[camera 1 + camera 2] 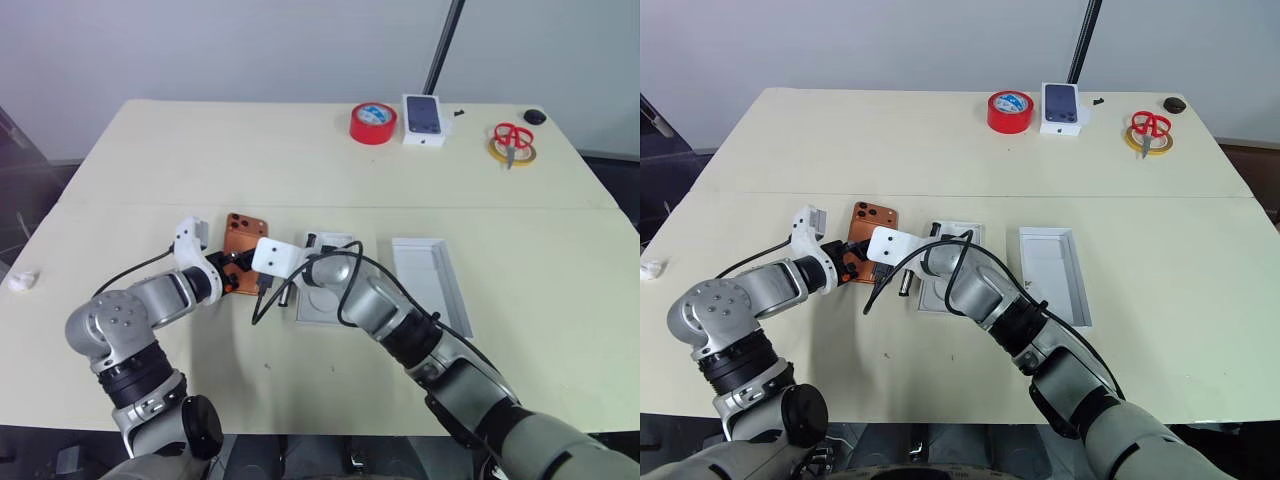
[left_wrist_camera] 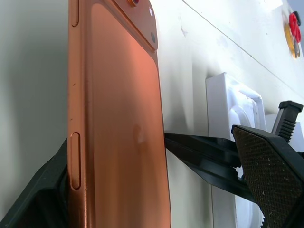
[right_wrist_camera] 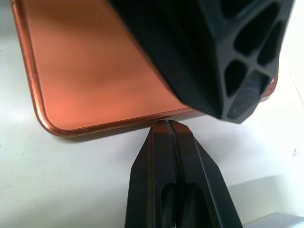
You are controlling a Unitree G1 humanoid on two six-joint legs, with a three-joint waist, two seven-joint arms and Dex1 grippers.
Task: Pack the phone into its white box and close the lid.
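You get bright, even light on the table (image 1: 300, 160) with only soft shadows, a mild sheen on the phone (image 2: 118, 118), and blurred fingers (image 3: 173, 180) close to the right wrist lens.

Red tape roll (image 1: 373, 122), small phone-picture box (image 1: 426, 120), red scissors (image 1: 512, 139) along the table's far edge.

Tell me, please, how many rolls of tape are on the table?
2: the red tape roll near the far edge, beside the small white box, and the yellow tape roll under the red scissors further right.
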